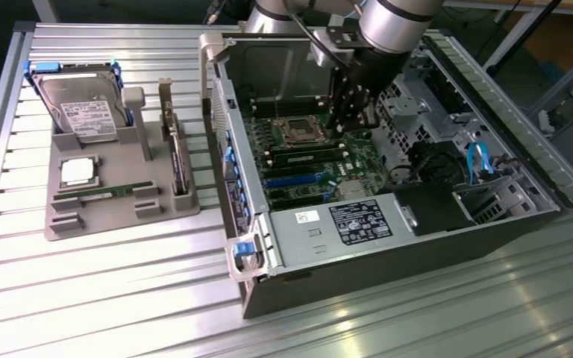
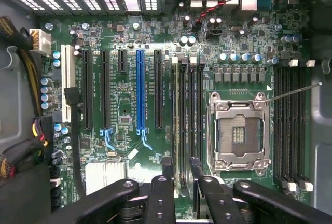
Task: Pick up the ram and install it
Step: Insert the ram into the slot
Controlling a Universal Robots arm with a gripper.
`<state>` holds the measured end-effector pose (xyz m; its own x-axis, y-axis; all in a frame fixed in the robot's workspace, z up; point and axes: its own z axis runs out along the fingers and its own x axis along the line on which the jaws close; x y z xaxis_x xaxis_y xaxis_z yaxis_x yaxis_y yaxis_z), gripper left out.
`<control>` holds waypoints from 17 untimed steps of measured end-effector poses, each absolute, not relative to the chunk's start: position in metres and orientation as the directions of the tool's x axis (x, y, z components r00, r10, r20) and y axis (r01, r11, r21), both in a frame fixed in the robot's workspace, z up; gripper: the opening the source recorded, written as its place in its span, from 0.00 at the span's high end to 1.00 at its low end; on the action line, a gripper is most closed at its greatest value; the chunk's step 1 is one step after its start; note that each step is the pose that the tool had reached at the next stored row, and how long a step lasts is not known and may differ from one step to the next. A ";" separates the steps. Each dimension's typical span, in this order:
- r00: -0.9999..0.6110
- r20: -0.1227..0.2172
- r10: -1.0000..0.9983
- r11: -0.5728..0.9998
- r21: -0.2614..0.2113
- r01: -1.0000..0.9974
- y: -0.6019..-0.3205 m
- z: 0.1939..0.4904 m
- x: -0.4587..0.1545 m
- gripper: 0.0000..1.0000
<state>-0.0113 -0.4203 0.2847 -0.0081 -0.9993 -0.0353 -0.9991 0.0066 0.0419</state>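
Note:
A ram stick (image 2: 183, 125) stands on edge in one of the memory slots beside the open CPU socket (image 2: 237, 133); in the exterior view this ram stick (image 1: 307, 157) is a long green strip on the motherboard. My gripper (image 2: 180, 166) hangs inside the open computer case, its two dark fingers (image 2: 166, 168) straddling one end of the stick with a small gap on each side. The gripper (image 1: 348, 127) is open and holds nothing. Another thin green ram stick (image 1: 104, 192) lies in the grey fixture at the exterior view's left.
The grey fixture (image 1: 117, 220) also carries a hard drive (image 1: 86, 112), a CPU chip (image 1: 77, 171) and an upright expansion card (image 1: 175, 160). The case walls (image 1: 229, 156), power supply (image 1: 361, 220) and drive cage (image 1: 486, 179) hem in the motherboard. Cables (image 2: 21, 146) run along one side.

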 end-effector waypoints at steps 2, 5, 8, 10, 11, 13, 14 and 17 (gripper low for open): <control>-0.008 -0.035 -0.999 0.007 0.042 -0.999 -0.420 0.289 -0.011 0.75; -0.008 -0.035 -0.999 0.007 0.042 -0.999 -0.420 0.294 -0.011 0.75; -0.008 -0.035 -0.999 0.007 0.042 -0.999 -0.420 0.298 -0.011 0.75; -0.008 -0.035 -0.999 0.007 0.042 -0.999 -0.420 0.302 -0.011 0.75; -0.008 -0.035 -0.999 0.007 0.042 -0.999 -0.420 0.304 -0.011 0.75; -0.008 -0.035 -0.999 0.007 0.042 -0.999 -0.420 0.307 -0.011 0.75; -0.008 -0.035 -0.999 0.007 0.042 -0.999 -0.420 0.308 -0.011 0.75; -0.008 -0.035 -0.999 0.007 0.042 -0.999 -0.420 0.313 -0.011 0.75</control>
<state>-0.0111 -0.4203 0.3127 -0.0081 -0.9993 -0.0352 -0.9991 0.0066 0.0417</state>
